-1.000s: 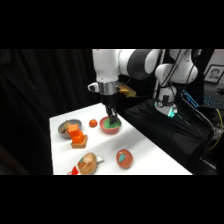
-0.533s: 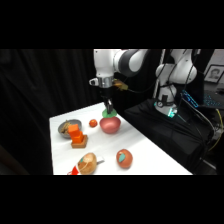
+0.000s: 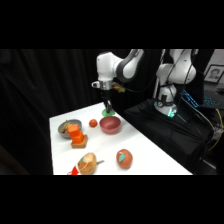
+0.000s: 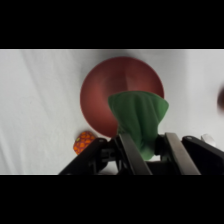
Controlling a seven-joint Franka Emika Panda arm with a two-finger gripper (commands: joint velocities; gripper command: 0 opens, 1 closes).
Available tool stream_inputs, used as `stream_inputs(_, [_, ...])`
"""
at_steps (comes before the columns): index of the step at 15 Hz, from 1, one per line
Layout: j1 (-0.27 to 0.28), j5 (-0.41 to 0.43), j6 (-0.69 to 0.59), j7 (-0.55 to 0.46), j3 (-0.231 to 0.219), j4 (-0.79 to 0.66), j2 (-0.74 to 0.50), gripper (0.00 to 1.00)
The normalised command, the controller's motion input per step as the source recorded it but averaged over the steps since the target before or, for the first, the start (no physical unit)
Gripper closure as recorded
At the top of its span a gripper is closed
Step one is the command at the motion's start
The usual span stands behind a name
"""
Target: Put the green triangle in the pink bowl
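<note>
White arm's two-finger gripper (image 4: 146, 150) is clamping the small green cloth triangle between both fingers, holding it in the air directly above the round salmon-pink bowl (image 4: 100, 95), which is sitting on the white table (image 3: 150, 155).

White worktop (image 3: 150, 150) throughout. Salmon-pink bowl (image 3: 110, 125), plain, darker red inside. Green cloth triangle (image 4: 140, 117) over it, between grey metal fingers (image 4: 131, 152) on black linkage. Small orange-red dotted ball (image 4: 84, 142) beside the bowl. Near the bowl, reddish-brown round thing (image 3: 124, 158) with teal patch; orange blocks (image 3: 76, 136) by grey bowl (image 3: 66, 126).
</note>
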Motion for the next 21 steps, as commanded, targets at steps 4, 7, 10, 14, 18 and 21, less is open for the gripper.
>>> stream_inputs(4, [-0.065, 0.257, 0.31, -0.33, 0.002, -0.01, 0.19, 0.93])
stream_inputs(7, [-0.1, 0.244, 0.28, -0.32, 0.045, 0.06, 0.24, 0.93])
stream_inputs(10, [-0.113, 0.176, 0.22, -0.24, 0.084, 0.09, 0.21, 0.84])
stream_inputs(14, [-0.117, 0.099, 0.13, -0.18, 0.096, 0.11, 0.14, 0.36])
stream_inputs(18, [-0.149, 0.109, -0.09, -0.25, 0.105, 0.1, -0.01, 0.02])
stream_inputs(21, [-0.134, 0.087, -0.27, -0.25, 0.076, 0.09, -0.11, 0.0])
